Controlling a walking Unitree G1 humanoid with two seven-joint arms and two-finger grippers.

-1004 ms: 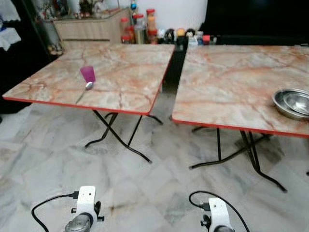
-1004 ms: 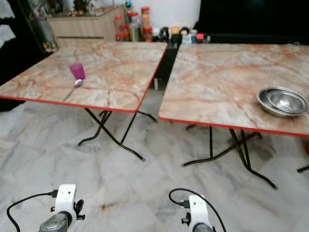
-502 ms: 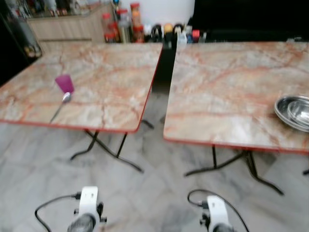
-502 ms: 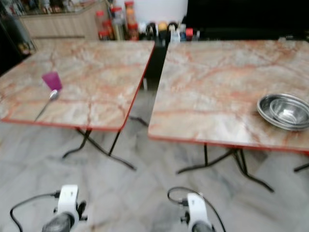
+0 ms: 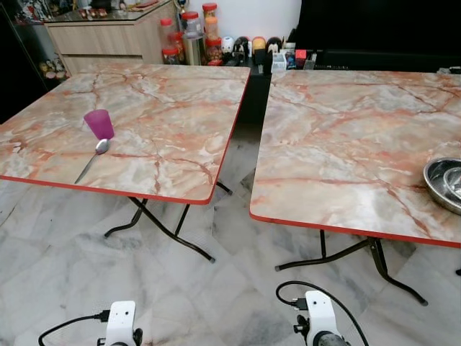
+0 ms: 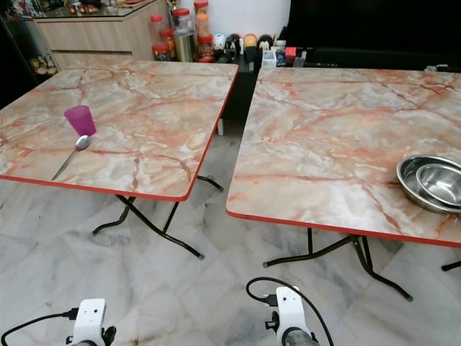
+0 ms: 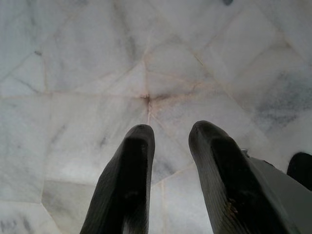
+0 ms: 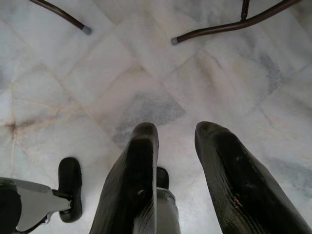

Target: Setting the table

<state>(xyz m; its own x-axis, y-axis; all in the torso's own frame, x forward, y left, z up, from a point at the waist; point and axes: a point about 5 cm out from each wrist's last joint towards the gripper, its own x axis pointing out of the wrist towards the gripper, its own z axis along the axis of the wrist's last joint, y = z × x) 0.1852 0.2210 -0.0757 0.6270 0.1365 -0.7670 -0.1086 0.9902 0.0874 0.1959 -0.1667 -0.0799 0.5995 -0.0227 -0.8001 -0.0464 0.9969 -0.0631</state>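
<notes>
- Both arms hang low in front of me, wrists just poking into the bottom of the head views, cables looping off them.
- Left gripper [image 7: 168,141] slants down at the marble floor [image 7: 97,73], fingers apart with a clear gap between them, nothing held.
- Right gripper [image 8: 175,141] is in the same pose, aimed at the floor, fingers apart and empty. I can see the dark feet of a bench frame [image 8: 229,24] beyond it in that wrist view.
- Two marble-look benches with red edges ahead, side by side with a gap between them: left bench [image 5: 166,101] and right bench [image 5: 346,144].
- On the left bench, near its left front part, a purple cup [image 5: 99,124] stands upright. A spoon [image 5: 94,156] lies just in front of it, bowl end close to the cup, handle pointing toward the front edge.
- On the right bench, at its far right near the front, a steel bowl [image 6: 432,182] with what looks like a second one nested inside.
- Behind the benches there's a wooden cabinet [image 5: 108,36] and a row of jars and bottles [image 5: 198,36] on a dark shelf by the wall.
</notes>
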